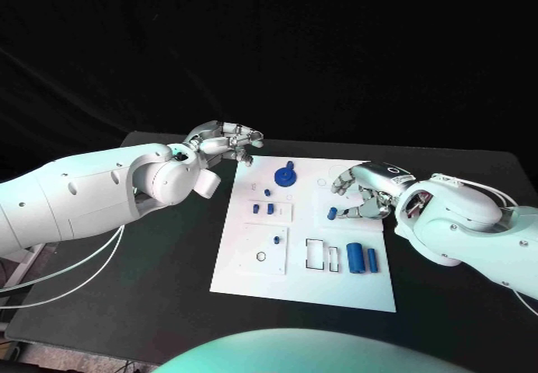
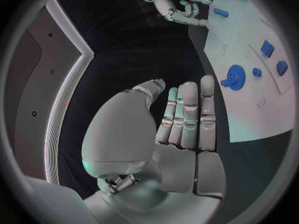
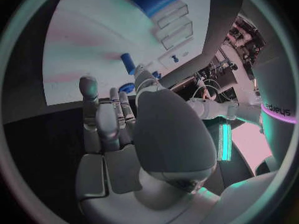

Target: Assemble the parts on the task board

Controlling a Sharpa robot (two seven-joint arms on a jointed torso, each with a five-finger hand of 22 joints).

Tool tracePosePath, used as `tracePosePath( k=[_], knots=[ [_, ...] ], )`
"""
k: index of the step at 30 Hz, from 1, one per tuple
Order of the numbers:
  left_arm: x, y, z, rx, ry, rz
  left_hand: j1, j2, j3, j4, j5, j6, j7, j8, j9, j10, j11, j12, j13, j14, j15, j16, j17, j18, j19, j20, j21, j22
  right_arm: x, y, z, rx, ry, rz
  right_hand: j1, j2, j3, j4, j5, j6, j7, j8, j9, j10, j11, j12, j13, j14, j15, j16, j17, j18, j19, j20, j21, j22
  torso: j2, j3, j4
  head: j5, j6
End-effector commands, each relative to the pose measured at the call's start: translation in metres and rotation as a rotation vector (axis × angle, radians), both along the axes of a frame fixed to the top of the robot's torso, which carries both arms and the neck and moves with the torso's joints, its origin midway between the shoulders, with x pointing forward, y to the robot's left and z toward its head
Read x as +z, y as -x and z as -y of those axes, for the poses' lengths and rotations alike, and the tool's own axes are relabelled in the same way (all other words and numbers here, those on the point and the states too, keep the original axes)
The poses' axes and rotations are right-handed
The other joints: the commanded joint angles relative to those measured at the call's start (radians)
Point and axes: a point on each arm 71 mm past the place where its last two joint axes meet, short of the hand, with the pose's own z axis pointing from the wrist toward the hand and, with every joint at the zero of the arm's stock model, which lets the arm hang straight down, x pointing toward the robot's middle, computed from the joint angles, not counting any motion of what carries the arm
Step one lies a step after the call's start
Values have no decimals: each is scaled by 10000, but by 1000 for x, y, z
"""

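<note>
A: Non-task items?
B: A black bench (image 1: pixel 134 295) is seen, dark backdrop (image 1: pixel 337 70) behind it.
A: Else?
B: White cables (image 1: pixel 68 268) are draped past the bench's left edge.

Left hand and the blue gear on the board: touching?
Apart. The left wrist view shows bare board between the left hand and the blue gear.

White board (image 1: pixel 253 272) with blue parts mid-table, left hand (image 1: pixel 225 141) off its far corner, right hand (image 1: pixel 365 190) over a small blue part (image 1: pixel 333 211)
</note>
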Motion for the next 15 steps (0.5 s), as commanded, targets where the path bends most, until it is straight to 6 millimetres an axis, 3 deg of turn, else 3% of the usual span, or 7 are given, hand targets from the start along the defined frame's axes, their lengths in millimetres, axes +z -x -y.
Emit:
tracePosePath(
  k=[1, 9, 12, 15],
  knots=[
    [1, 1, 3, -224, 53, 43, -48, 22, -25, 21, -30, -63, 25, 28, 13, -68, -25, 9, -13, -21, 14, -46, -11, 95, 60, 42, -64, -11, -7, 3, 0, 194, 689, -371, 103, 31, 107, 12, 142, 88, 82, 77, -10, 37, -48, 116, -8, -8, -52, 45, 18, 44, 101, 1, 69, 51, -1, -13, 4, 8, 1],
    [1, 1, 3, -237, 49, 52, -48, 22, -25, 21, -30, -63, 25, 28, 13, -68, -25, 9, -13, -21, 14, -46, -11, 95, 60, 42, -64, -11, -10, 5, -4, 313, 658, -303, 221, 243, 443, -20, 302, 387, 167, 259, -83, 573, -216, 437, 3, 391, -211, 387, 483, -111, 746, -143, 951, 551, 0, -9, 15, 8, 0],
    [1, 1, 2, -224, 43, 53, -48, 22, -25, 21, -30, -63, 25, 28, 13, -68, -25, 9, -13, -21, 14, -46, -11, 95, 60, 42, -64, -11, -10, 5, -7, 368, 571, -254, 346, 332, 983, -13, 196, 656, 147, 323, -183, 1035, -272, 369, -66, 689, -293, 591, 846, -230, 1182, -236, 1554, 896, -3, -7, 10, 9, -8],
    [1, 2, 2, -218, 42, 56, -51, 36, -26, 30, -25, -72, 29, 28, 15, -77, -22, 16, -11, -23, 17, -44, -12, 95, 65, 45, -74, -16, -13, 5, -10, 436, 518, -264, 369, 278, 1813, -9, -52, 953, 122, 353, -294, 1564, -318, 89, -181, 896, -357, 739, 1147, -312, 1473, -296, 1983, 1158, 3, -11, -1, 9, -8]
  ],
)
